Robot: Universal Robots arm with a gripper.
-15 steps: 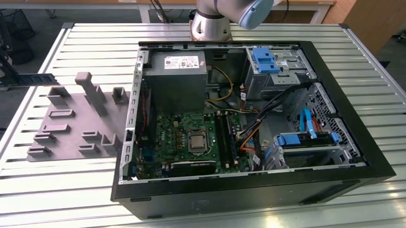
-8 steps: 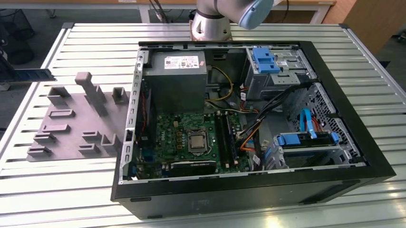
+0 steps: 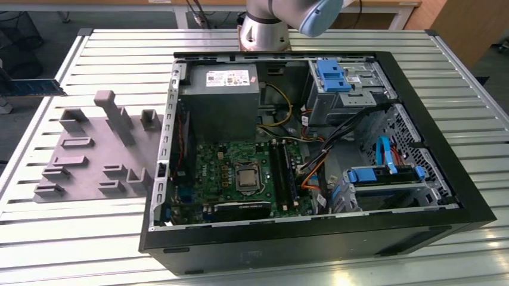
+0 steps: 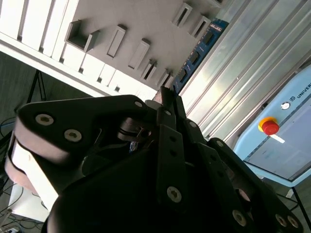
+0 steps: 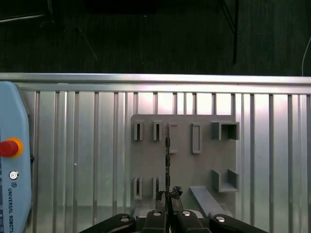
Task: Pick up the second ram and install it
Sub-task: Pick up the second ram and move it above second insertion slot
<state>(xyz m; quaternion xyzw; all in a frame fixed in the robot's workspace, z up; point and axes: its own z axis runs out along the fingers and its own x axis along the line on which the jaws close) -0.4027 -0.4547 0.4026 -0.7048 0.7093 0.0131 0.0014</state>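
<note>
The exterior view's left edge cuts off the long blue-green circuit-board stick (image 3: 36,87); the black tool (image 4: 167,97) hides its gripped end.

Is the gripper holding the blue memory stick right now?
Yes, in the second wrist view the gripper is shut on one end of the blue memory stick, which juts out beyond it.
</note>
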